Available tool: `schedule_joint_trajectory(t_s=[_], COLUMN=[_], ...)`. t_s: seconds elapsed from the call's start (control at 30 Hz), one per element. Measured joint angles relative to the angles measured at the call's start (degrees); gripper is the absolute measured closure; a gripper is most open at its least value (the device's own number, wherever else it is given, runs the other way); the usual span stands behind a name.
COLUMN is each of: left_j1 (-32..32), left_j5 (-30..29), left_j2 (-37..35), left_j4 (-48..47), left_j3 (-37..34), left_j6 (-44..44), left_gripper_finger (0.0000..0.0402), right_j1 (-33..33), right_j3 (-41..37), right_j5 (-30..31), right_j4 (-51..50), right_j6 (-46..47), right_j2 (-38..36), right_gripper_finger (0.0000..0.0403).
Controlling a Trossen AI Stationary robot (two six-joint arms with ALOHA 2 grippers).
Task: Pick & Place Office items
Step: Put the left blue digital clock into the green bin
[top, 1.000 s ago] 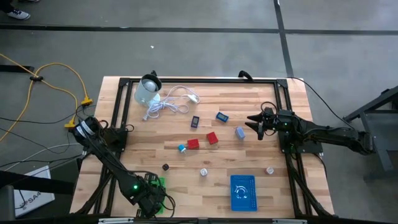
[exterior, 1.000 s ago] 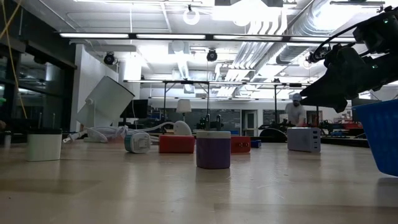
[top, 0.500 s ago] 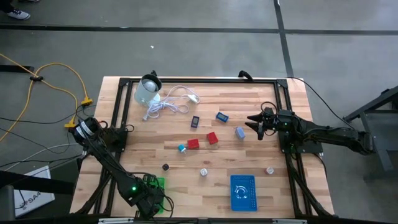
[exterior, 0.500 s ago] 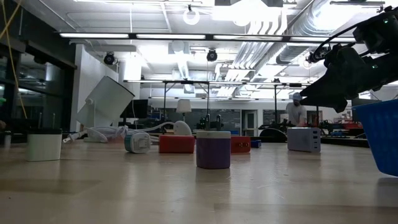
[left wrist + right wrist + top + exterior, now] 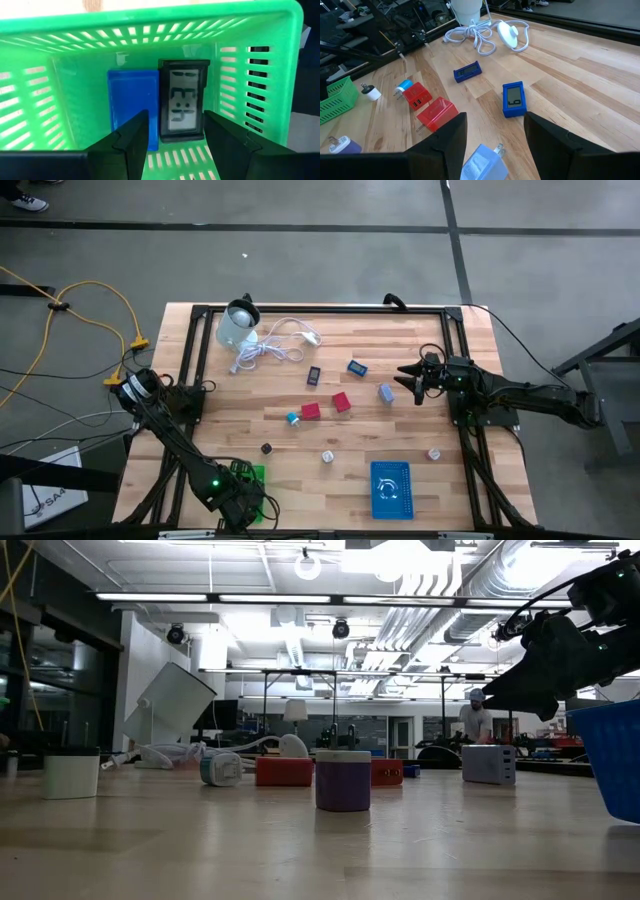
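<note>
High view: a wooden plank desk [image 5: 400, 355] with a dark frame is standing on a grey floor; a yellow cable [image 5: 95, 290] is trailing over the floor off the desk's left edge.
Left gripper [image 5: 240, 502]: hanging at the near left corner, over a green basket [image 5: 260, 65]; its fingers [image 5: 131, 137] are standing parted and released, grasping nothing.
Basket contents: a blue block [image 5: 132, 105] and a black display piece [image 5: 183, 100] are lying side by side, touching, inside the green basket.
Right gripper [image 5: 408, 376]: waiting by the right edge, raised over the desk, its fingers [image 5: 447, 140] standing apart and released, empty.
Office items: lying scattered about the desk's middle; two red blocks [image 5: 326, 406], a small blue-capped piece [image 5: 293, 418], a blue display piece [image 5: 357, 367], a dark display piece [image 5: 314, 375] and a pale blue plug [image 5: 386, 392] just beside the right gripper.
Near edge: a small black round piece [image 5: 266, 448], a pale purple plug [image 5: 328, 456] and a small white piece [image 5: 434, 452] are sitting well apart.
Blue basket [image 5: 390, 488]: resting near the near edge, toward the right.
Far left corner: a pale round lamp [image 5: 238, 326] is leaning beside a coiled white cable [image 5: 272, 345].
Low view: bright strip lights and ducts are running over a workshop room; a person [image 5: 476, 718] is standing far behind the desk.
</note>
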Motion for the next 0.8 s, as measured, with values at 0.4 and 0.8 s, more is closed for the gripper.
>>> schedule_joint_trajectory(t_s=[0.4,0.8], left_j1=[0.00,0.00], left_j5=[0.02,0.38], left_j2=[-0.02,-2.07], left_j4=[0.02,-0.25], left_j3=[0.02,0.04], left_j6=[0.04,0.20], left_gripper_finger=[0.0222,0.0221], right_j1=[0.00,0.02], right_j3=[0.00,0.02], right_j5=[0.00,-0.02], right_j4=[0.00,0.00], right_j6=[0.00,0.00], right_j2=[0.02,0.00], right_gripper_finger=[0.0219,0.0219])
